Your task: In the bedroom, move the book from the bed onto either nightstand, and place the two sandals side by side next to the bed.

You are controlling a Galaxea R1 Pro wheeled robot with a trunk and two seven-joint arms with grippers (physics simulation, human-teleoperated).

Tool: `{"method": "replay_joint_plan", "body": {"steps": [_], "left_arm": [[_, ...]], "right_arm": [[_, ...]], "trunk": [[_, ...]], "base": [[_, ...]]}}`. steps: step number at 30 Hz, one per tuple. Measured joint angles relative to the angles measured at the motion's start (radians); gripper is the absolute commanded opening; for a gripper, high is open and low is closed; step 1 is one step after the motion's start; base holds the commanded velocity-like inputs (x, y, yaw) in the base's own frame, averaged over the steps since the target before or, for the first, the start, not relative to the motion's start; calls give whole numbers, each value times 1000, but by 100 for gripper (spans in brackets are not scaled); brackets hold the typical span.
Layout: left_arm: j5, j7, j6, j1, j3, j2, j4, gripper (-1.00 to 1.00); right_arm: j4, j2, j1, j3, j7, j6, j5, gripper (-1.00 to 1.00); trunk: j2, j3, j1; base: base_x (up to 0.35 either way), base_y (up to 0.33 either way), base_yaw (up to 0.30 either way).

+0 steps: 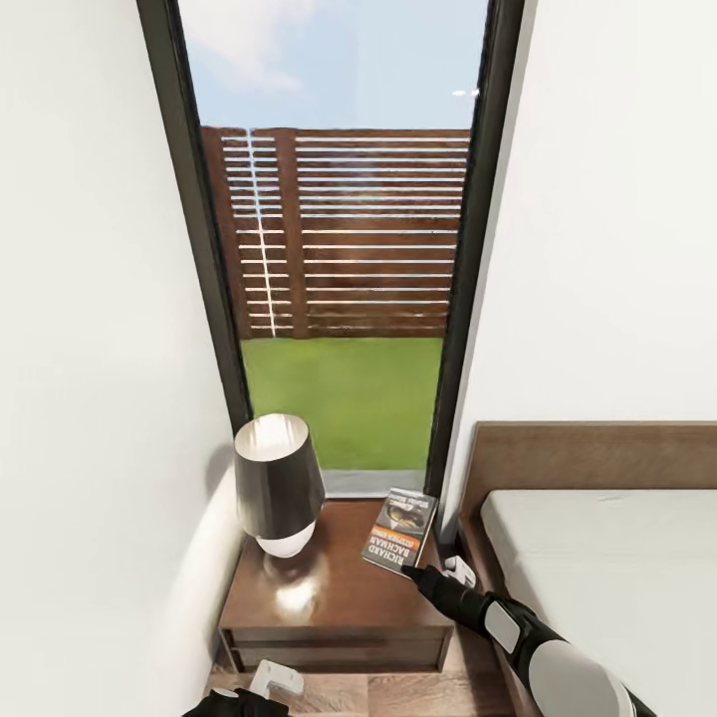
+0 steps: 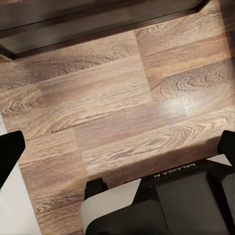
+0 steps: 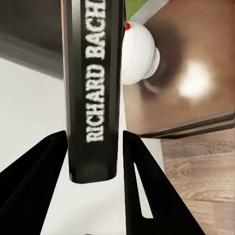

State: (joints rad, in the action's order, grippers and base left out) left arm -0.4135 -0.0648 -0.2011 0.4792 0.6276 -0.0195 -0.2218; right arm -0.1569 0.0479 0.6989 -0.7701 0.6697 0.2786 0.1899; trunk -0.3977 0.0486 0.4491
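Observation:
The book (image 1: 400,531), dark-covered with an orange band, hangs tilted over the right rear part of the nightstand (image 1: 339,602). My right gripper (image 1: 410,570) is shut on its lower edge. In the right wrist view the black spine of the book (image 3: 93,88) with white lettering sits clamped between the fingers of the right gripper (image 3: 93,142). My left gripper (image 2: 117,147) is open over bare wood floor (image 2: 112,98), low in front of the nightstand. The bed (image 1: 607,568) lies to the right. The sandals are out of view.
A dark-shaded lamp (image 1: 279,483) with a white base stands on the nightstand's left half. A tall dark-framed window (image 1: 344,299) is behind it. A white wall (image 1: 90,398) closes in on the left, and the bed's headboard (image 1: 597,453) on the right.

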Motion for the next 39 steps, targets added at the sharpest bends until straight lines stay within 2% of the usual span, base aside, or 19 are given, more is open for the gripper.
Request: {"method": "replay_joint_plan", "body": {"steps": [12,39], "left_arm": [[0,1,0,0,0,0,0,100],[1,6,20,0,0,-1,0,100]], "right_arm": [[2,0,0,1,-4,0,1,-100],[6,2,0,2,-90,5,-1,-100]], "trunk": [[0,0,0],[0,0,0]], "base": [[128,0,0],[74,0,0]]}}
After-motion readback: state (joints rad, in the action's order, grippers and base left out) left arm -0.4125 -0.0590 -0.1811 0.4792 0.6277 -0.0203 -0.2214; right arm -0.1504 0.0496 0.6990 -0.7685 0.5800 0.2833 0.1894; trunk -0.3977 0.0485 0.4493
